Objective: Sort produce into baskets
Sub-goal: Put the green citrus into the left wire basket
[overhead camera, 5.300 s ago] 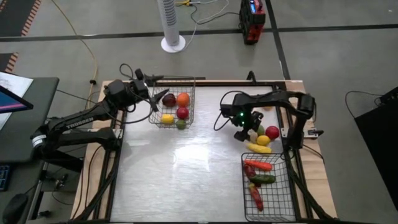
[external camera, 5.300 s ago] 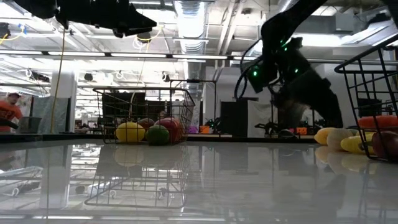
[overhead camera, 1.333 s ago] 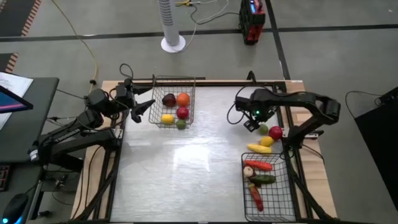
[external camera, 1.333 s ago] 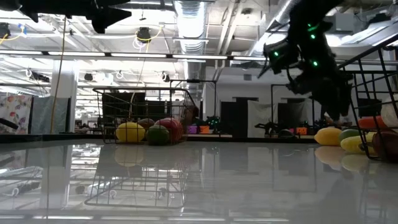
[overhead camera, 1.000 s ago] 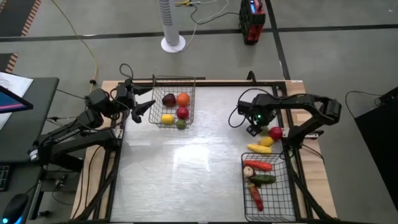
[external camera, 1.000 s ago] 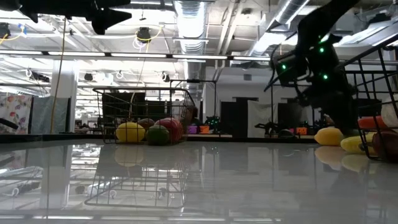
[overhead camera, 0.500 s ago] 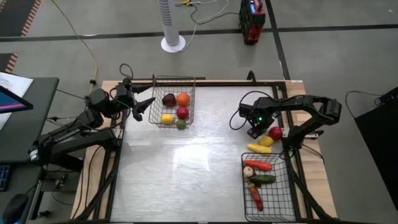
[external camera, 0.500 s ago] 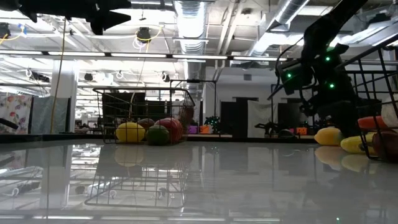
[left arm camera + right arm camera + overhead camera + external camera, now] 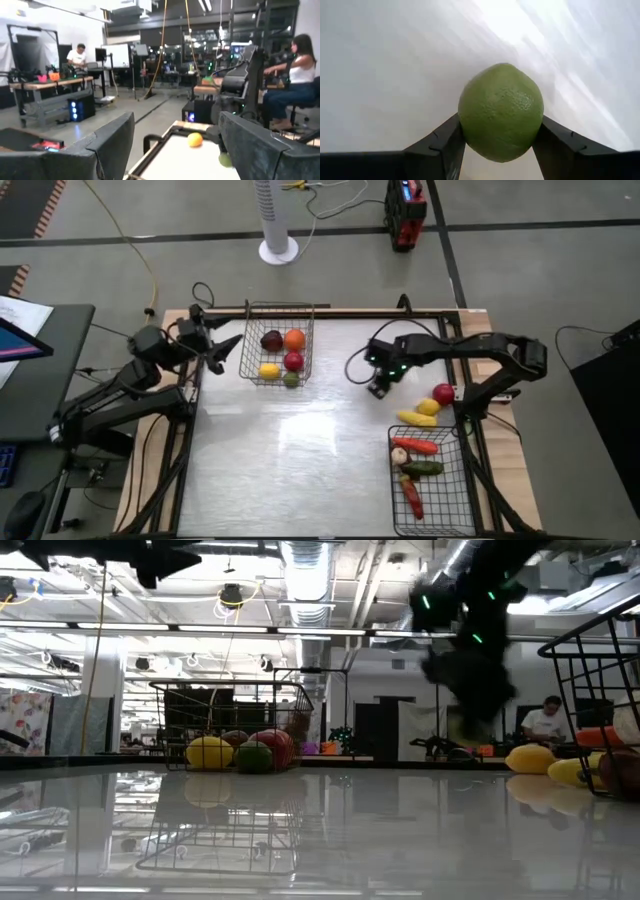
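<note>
My right gripper (image 9: pixel 379 387) is above the table's middle right, shut on a round green lime (image 9: pixel 501 112); it shows blurred and raised in the low view (image 9: pixel 470 670). My left gripper (image 9: pixel 228 350) is open and empty, high beside the silvery basket (image 9: pixel 312 330), which holds maroon, orange, red, yellow and green round pieces. A red round piece (image 9: pixel 443 393), a yellow round one (image 9: pixel 428 407) and a long yellow one (image 9: pixel 412 418) lie on the table by the black basket (image 9: pixel 455 500), which holds several long pieces. My right gripper pinches the lime's two opposite sides (image 9: pixel 465 120) between its two fingers (image 9: pixel 445 142), across its widest part. The fingers point nearly straight down at the table. The lime is lifted clear of the table.
Bare table top lies between the two baskets (image 9: pixel 300 440). The silvery basket shows in the low view (image 9: pixel 235 725) left of centre. People sit at benches in the room beyond the table (image 9: pixel 300 85).
My right gripper has come down on the green lime beside the red piece, then risen and gone toward the table's left edge with it. The lime is lifted clear of the table. My left gripper has drifted slightly toward the table's left edge.
</note>
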Available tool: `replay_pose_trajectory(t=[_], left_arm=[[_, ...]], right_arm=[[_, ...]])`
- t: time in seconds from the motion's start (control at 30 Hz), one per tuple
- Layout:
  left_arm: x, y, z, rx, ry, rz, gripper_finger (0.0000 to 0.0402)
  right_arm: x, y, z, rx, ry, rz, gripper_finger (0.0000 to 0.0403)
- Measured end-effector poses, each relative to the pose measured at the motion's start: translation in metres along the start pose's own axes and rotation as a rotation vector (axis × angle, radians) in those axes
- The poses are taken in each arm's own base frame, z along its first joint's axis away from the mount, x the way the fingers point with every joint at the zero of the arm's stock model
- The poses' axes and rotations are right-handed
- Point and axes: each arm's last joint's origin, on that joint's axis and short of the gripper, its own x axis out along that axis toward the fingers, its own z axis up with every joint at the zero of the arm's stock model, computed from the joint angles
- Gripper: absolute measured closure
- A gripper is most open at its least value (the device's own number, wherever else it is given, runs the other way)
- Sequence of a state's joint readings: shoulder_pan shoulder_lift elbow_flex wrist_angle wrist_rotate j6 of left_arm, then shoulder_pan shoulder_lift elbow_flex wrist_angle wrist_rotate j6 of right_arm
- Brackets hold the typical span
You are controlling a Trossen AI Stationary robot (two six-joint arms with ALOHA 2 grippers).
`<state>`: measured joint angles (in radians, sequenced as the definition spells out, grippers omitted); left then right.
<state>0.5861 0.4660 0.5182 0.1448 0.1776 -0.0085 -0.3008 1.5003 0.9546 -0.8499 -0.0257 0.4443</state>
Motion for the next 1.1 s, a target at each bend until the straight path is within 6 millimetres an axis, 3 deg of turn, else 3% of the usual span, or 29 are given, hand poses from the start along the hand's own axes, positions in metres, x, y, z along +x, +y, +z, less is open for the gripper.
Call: replay_pose_trajectory(t=[0.23, 0.33, 0.5, 0.67, 0.83, 1.0, 1.1], left_arm=[[-0.013, -0.002, 0.009, -0.034, -0.071, -0.002, 0.0123], [-0.015, -0.003, 0.010, -0.052, -0.074, -0.003, 0.0123], [-0.014, -0.003, 0.009, -0.083, -0.069, -0.004, 0.0123], [-0.014, -0.003, 0.010, -0.092, -0.069, -0.014, 0.0123], [-0.014, -0.003, 0.009, -0.091, -0.060, -0.014, 0.0123], [-0.014, -0.003, 0.008, -0.070, -0.053, -0.013, 0.0123], [-0.014, -0.003, 0.008, -0.069, -0.058, -0.013, 0.0123]], right_arm=[[-0.030, 0.070, 0.029, -0.166, -0.456, 0.296, 0.0178], [-0.032, 0.092, 0.038, -0.189, -0.608, 0.385, 0.0178], [-0.022, 0.113, 0.058, -0.182, -0.742, 0.368, 0.0177], [-0.004, 0.131, 0.096, -0.246, -0.793, 0.283, 0.0176], [-0.011, 0.139, 0.132, -0.296, -0.803, 0.244, 0.0162], [-0.032, 0.137, 0.140, -0.294, -0.712, 0.175, 0.0151], [-0.039, 0.136, 0.145, -0.302, -0.747, 0.148, 0.0149]])
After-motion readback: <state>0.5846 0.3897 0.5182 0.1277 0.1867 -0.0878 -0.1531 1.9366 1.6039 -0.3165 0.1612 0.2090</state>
